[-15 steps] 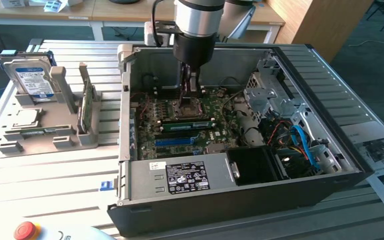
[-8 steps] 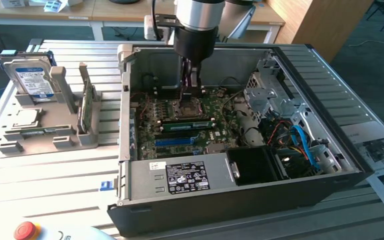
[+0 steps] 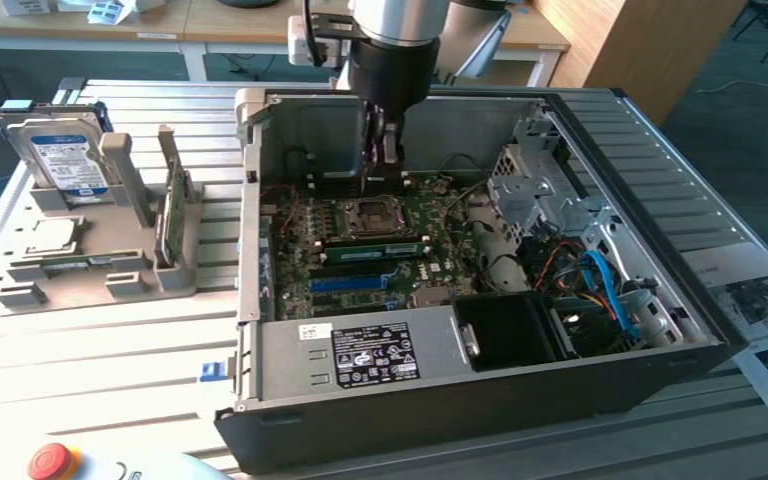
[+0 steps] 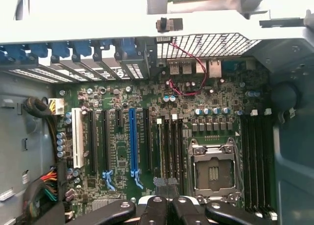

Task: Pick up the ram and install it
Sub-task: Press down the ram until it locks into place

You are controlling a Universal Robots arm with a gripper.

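The ram (image 3: 376,248) is a narrow green stick standing in a slot of the motherboard (image 3: 424,215), just beside the CPU socket (image 3: 364,214). In the wrist view it appears edge-on as a pale line in one of the black slots (image 4: 159,146). My gripper (image 3: 387,180) hangs inside the open computer case (image 3: 491,400), above the board on the far side of the socket and apart from the stick. Its black fingers meet in the wrist view with nothing between them, and the gripper (image 4: 167,183) is shut.
On the exterior view's left a grey holder (image 3: 77,280) carries a silver hard drive (image 3: 71,160), an upright green card (image 3: 171,210) and a flat square chip (image 3: 51,236). Case walls, a drive cage (image 3: 544,190), cables (image 3: 598,280) and the power supply (image 3: 371,355) surround the board.
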